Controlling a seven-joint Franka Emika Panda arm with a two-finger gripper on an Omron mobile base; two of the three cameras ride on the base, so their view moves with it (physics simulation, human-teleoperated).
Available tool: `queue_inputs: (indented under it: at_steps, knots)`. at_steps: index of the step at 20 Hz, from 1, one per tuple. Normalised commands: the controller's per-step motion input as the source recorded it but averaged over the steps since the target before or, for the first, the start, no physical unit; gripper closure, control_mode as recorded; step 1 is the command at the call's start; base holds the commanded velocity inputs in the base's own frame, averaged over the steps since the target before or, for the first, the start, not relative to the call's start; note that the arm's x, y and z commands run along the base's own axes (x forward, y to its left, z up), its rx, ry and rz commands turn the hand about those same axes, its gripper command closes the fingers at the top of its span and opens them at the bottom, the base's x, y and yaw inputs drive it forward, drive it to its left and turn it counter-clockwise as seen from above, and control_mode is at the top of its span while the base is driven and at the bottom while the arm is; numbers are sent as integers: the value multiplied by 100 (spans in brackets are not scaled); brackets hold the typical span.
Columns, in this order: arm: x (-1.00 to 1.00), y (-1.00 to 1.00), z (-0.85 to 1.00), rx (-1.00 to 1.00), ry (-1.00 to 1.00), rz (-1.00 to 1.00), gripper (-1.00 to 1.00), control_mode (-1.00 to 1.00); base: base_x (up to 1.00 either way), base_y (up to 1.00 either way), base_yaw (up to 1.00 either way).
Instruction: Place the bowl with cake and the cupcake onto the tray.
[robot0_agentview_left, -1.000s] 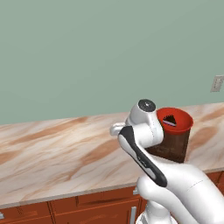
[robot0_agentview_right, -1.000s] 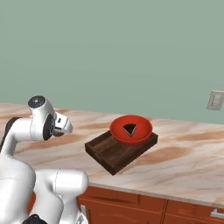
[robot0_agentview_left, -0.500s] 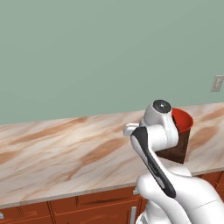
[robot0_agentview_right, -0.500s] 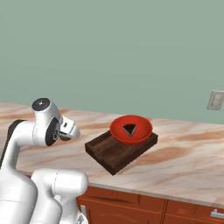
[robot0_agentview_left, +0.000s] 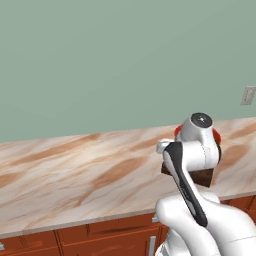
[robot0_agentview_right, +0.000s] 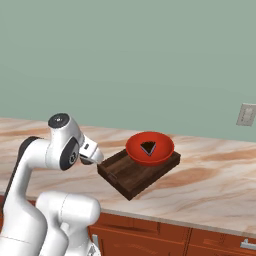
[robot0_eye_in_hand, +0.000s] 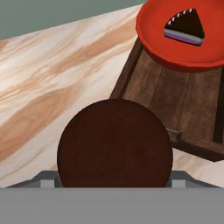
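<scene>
From the left base, the arm hid most of the tray (robot0_agentview_left: 202, 176) on the worktop (robot0_agentview_left: 90, 175). From the right base, the bowl (robot0_agentview_right: 149, 148) sat on the tray's far corner. From the hand, the claw (robot0_eye_in_hand: 114, 181) gripped the cupcake (robot0_eye_in_hand: 114, 144) beside the tray.

The robot is a glossy white arm (robot0_agentview_right: 37, 170) of rounded, bulbous segments on a smooth white base. The wrist joint ends in a dark grey circular cap (robot0_agentview_left: 201, 119) with a small pale centre. A black curved band (robot0_agentview_left: 184, 182) runs along one link.
</scene>
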Motion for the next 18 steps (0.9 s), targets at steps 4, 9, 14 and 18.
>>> queue_inputs:
  at_steps: [4, 9, 14, 18]
  knots:
    - [0, -40, 2, 0, 2, -1, 100, -100, 0, 0, 0]
    - [0, -29, 0, 0, 0, 0, 100, -100, 0, 0, 0]
    - [0, -13, -2, 0, 0, 0, 100, -100, 0, 0, 0]
    - [0, -8, -3, 0, 0, 0, 100, -100, 0, 0, 0]
